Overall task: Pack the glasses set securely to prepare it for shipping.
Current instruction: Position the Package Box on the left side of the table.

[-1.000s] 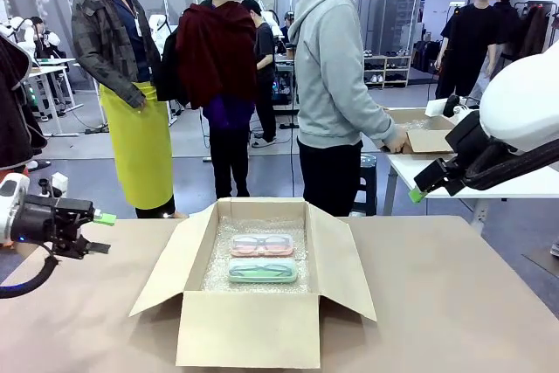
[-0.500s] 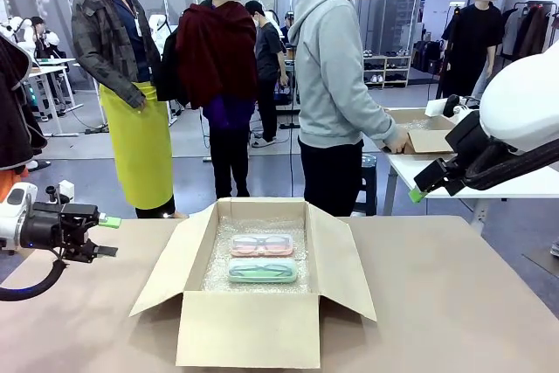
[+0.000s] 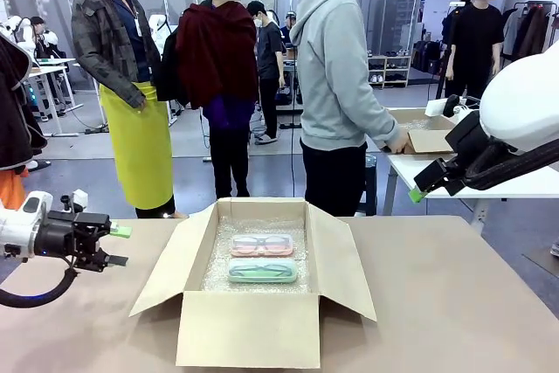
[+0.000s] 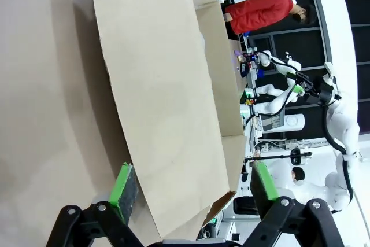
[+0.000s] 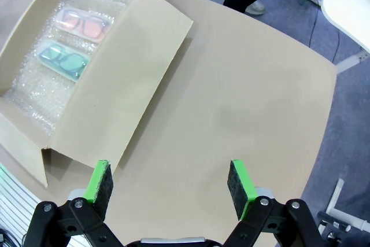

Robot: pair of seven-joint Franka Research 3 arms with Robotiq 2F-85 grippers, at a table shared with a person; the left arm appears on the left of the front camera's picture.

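Glasses set (image 3: 261, 258) lies boxed; left claw (image 3: 117, 246) and right claw (image 5: 171, 184) spread, empty.

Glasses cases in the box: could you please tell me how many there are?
2. The pink case lies on the bubble wrap toward the far side; the green case lies just nearer, beside it. More may be hidden under the wrap.

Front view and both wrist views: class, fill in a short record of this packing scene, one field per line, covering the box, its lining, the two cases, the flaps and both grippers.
Box: open cardboard box on the table
Lining: bubble wrap
Pink case: in the box, far side
Green case: in the box, near side, next to the pink one
Flaps: all four folded outward
Left gripper: open, empty, beside the left flap
Right gripper: open, empty, raised above the table
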